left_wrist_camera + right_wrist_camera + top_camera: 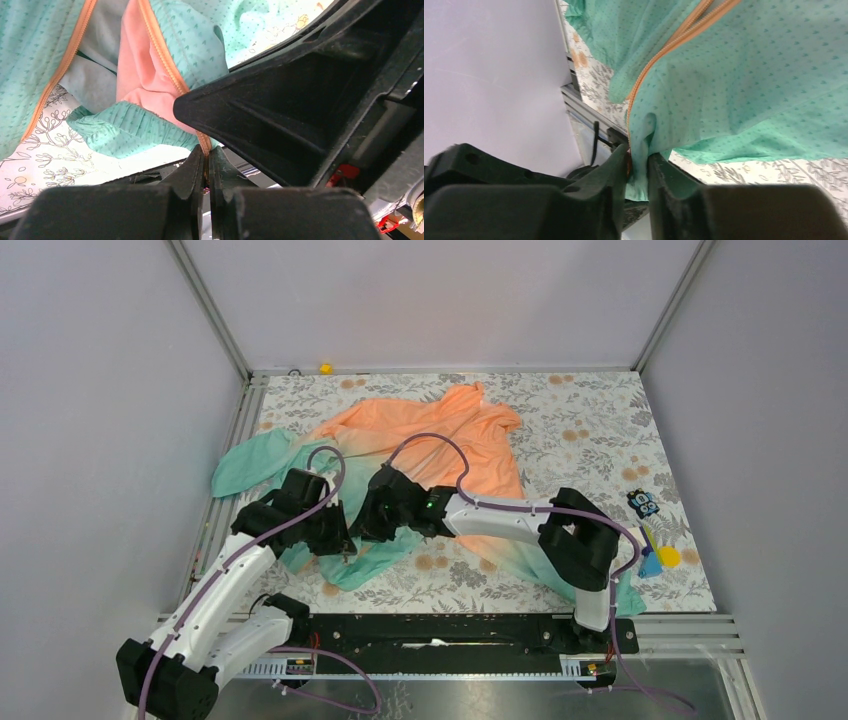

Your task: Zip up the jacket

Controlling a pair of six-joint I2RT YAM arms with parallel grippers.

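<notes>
A thin jacket (430, 430) lies spread on a flower-patterned table (590, 430), its orange collar and shoulders at the far side and its teal hem toward the near left. Both arms reach to that near-left hem, their tips close together. The left claw (206, 156) is pressed together, pinching the bottom end of the orange zipper (163, 50) where it runs down between the fingers. The right claw (638, 156) pinches a fold of teal cloth at the zipper edge, just beside it.
</notes>
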